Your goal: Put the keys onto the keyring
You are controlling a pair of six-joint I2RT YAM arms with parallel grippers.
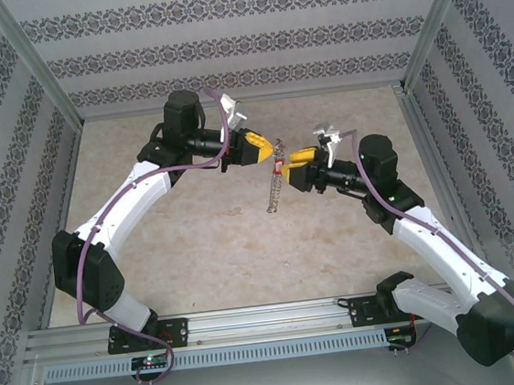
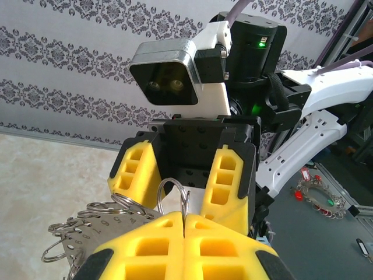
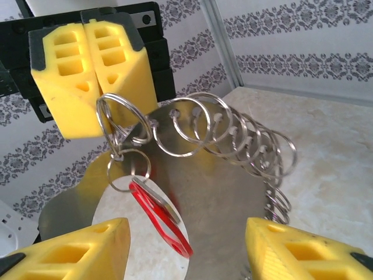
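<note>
My left gripper (image 1: 269,145) is shut on a split ring at the top of the keyring (image 1: 274,195), which hangs below it above the table. In the left wrist view the wire ring (image 2: 175,195) sticks up from the seam of the left gripper (image 2: 185,218), and a grey numbered plate with rings along its edge reaches out to the left. The key (image 3: 160,219), red-headed, dangles from a small ring on the keyring (image 3: 233,140) just below the shut left gripper (image 3: 93,87). My right gripper (image 3: 186,228) stands open with the key between its fingers, touching neither. Opposite, the right gripper's fingers (image 2: 229,178) are spread apart.
Both arms meet in mid-air over the middle of the beige table (image 1: 198,245). Patterned walls (image 1: 224,49) close the back and sides. An aluminium rail (image 1: 252,322) runs along the near edge. A second bunch of coloured keys (image 2: 317,195) lies beyond the right arm.
</note>
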